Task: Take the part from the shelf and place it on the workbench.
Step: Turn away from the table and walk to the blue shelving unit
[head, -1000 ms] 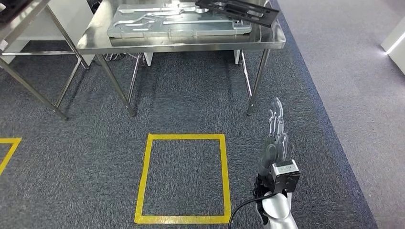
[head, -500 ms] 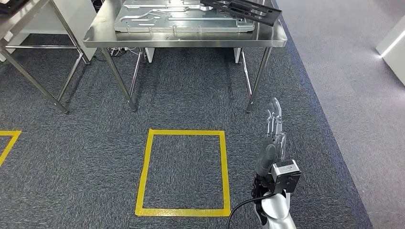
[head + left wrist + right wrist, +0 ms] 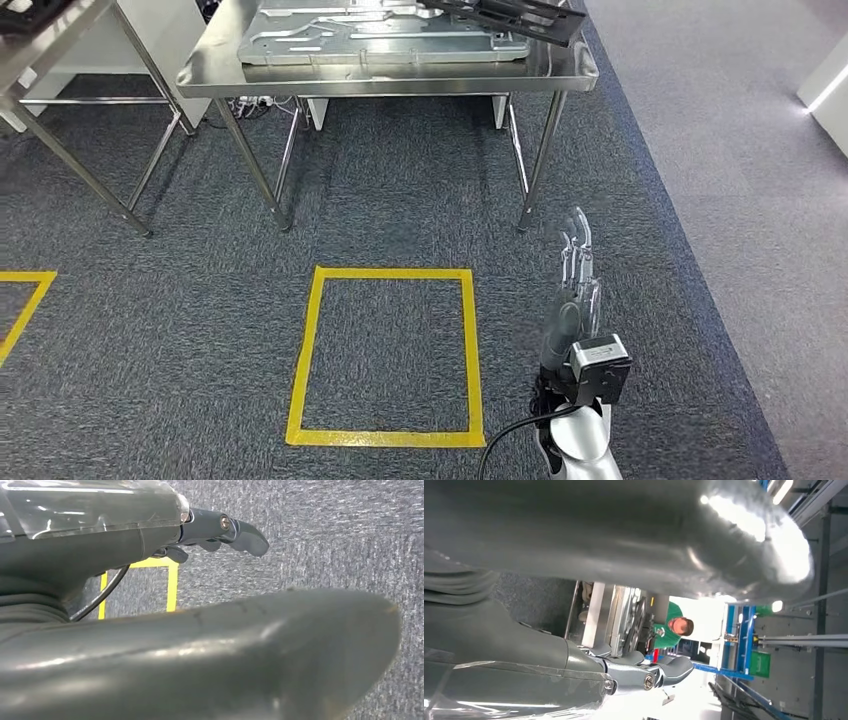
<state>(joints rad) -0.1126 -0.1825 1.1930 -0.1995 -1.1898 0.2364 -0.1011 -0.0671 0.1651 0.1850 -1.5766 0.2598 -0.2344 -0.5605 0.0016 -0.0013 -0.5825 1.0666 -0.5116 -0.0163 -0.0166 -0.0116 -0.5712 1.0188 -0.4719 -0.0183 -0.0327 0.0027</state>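
A black frame-like part (image 3: 510, 15) lies on the steel workbench (image 3: 400, 78) at the far side of the head view. It rests across the right end of a silver metal plate (image 3: 380, 35). My right hand (image 3: 577, 290) is held up over the carpet, short of the bench's right front leg, with its fingers straight and nothing in it. The right wrist view shows the same empty hand (image 3: 634, 672). In the left wrist view my left hand (image 3: 210, 650) hangs over the carpet and holds nothing.
A yellow taped square (image 3: 388, 272) marks the carpet in front of the bench. A second steel table (image 3: 60, 30) stands at the far left. A paler floor strip (image 3: 760, 200) runs along the right. A person in a green top (image 3: 671, 630) stands beyond the bench.
The whole picture has shifted a little, so the camera has moved. The bench now sits slightly higher in view. My right hand keeps the same raised, empty pose.
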